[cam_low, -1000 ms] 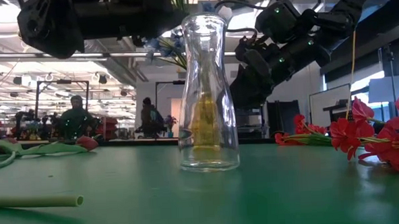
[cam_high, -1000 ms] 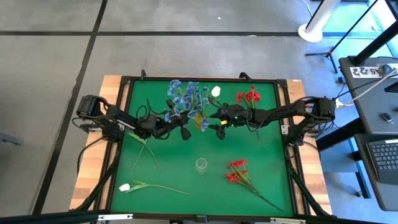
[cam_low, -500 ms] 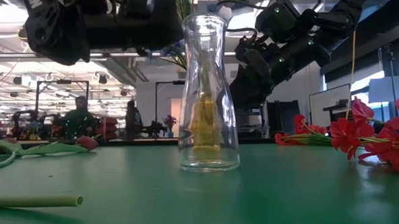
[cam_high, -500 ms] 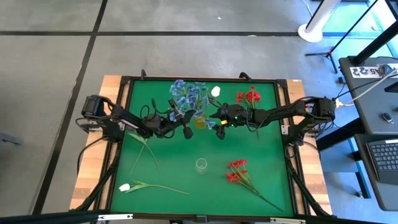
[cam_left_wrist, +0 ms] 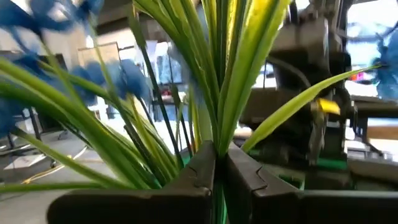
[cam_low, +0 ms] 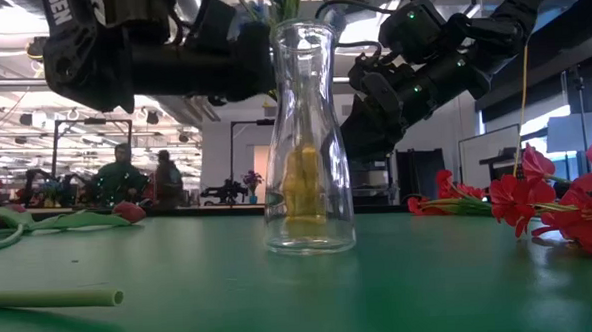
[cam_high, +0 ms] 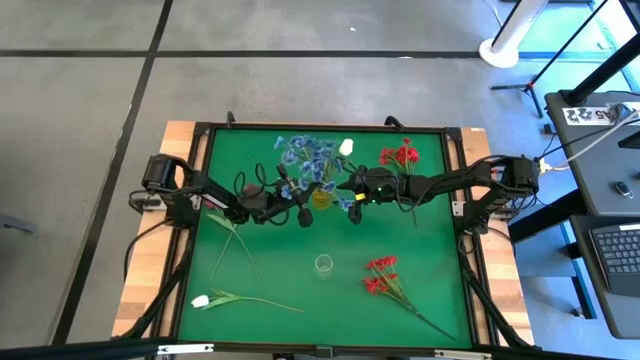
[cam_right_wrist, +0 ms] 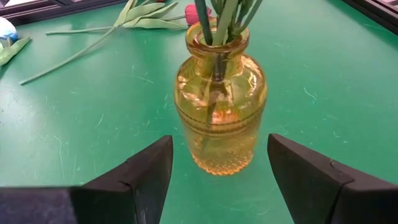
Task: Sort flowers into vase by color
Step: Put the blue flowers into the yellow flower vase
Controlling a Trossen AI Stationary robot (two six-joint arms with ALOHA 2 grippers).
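A: High view: where's the blue spray (cam_high: 305,158)?

B: Upper centre, stems in the amber vase (cam_high: 321,196). Left hand (cam_left_wrist: 219,171) pinches them shut; right hand (cam_right_wrist: 219,163) gapes short of the vase.

A: Handling?

B: Light, springy; grip low on stems.

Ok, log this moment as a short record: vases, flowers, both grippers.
amber vase: ribbed amber glass vase, upright, green stems in its neck
clear vase: empty clear glass carafe, upright, nearer the front edge
blue flowers: blue blossom spray, stems in the amber vase
left gripper: shut on the blue spray's stems above the vase
right gripper: open, fingers short of the amber vase, not touching
loose: red blossom spray, white tulip bud
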